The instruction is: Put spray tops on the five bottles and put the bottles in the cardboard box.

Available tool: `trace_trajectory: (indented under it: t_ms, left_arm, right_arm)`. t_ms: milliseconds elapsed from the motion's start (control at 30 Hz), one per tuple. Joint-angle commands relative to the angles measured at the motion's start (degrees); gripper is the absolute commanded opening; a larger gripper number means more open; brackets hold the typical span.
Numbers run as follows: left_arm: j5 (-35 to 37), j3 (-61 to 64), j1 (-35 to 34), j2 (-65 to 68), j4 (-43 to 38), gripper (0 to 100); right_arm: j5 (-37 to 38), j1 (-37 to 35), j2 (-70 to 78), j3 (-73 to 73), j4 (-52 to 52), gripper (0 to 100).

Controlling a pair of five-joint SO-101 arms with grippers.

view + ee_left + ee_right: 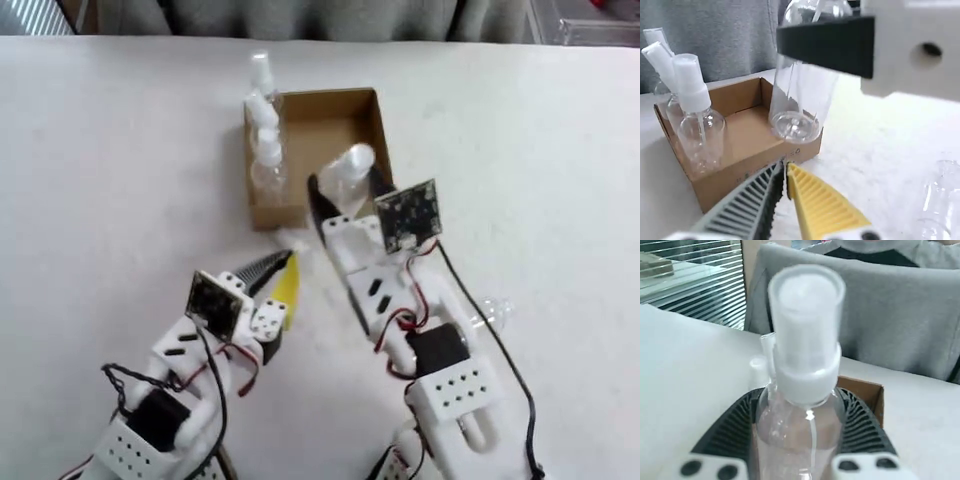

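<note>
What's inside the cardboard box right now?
Three capped spray bottles line one box wall. The right pincer holds a fourth bottle over it; the floor beneath is hidden.

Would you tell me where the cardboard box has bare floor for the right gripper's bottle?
Bare floor runs down the middle of the cardboard box, between the three capped bottles along one wall and the opposite wall. The near side is crowded: the right gripper holds its bottle there, the left gripper just outside.
</note>
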Motion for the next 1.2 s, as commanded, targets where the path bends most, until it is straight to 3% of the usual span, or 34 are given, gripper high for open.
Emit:
trace_trajectory:
  t_ms: [0, 167, 333, 433, 633, 1000, 1167]
  left_arm:
    - [-0.6, -0.2, -2.7, -0.5, 2.2, 2]
    - [-0.6, -1.1, -13.8, -0.5, 2.1, 2]
    - [-0.6, -0.2, -30.4, -0.4, 8.2, 2]
    - [-0.6, -0.2, -35.5, -0.4, 9.6, 2]
    - [-0.7, -0.2, -36.6, -0.4, 16.4, 2]
    - [-0.8, -0.2, -36.9, -0.4, 16.4, 2]
    - [-6.9, -0.2, -36.7, -0.3, 16.5, 2]
  right_arm:
    - [-0.3, 2.8, 0.0, -5.2, -0.3, 1.6]
    - [-0.2, 4.1, 3.8, -8.7, -0.5, 1.6]
    - [-0.5, 6.8, 17.2, -17.1, -1.2, 1.6]
    - [-0.6, 8.6, 25.9, -20.8, -6.4, 1.6]
    - [-0.2, 10.6, 41.9, -28.5, -14.0, 1.6]
    - [-0.2, 10.5, 66.0, -49.1, -16.9, 1.6]
    - [-0.2, 10.6, 75.1, -58.5, -16.7, 1.6]
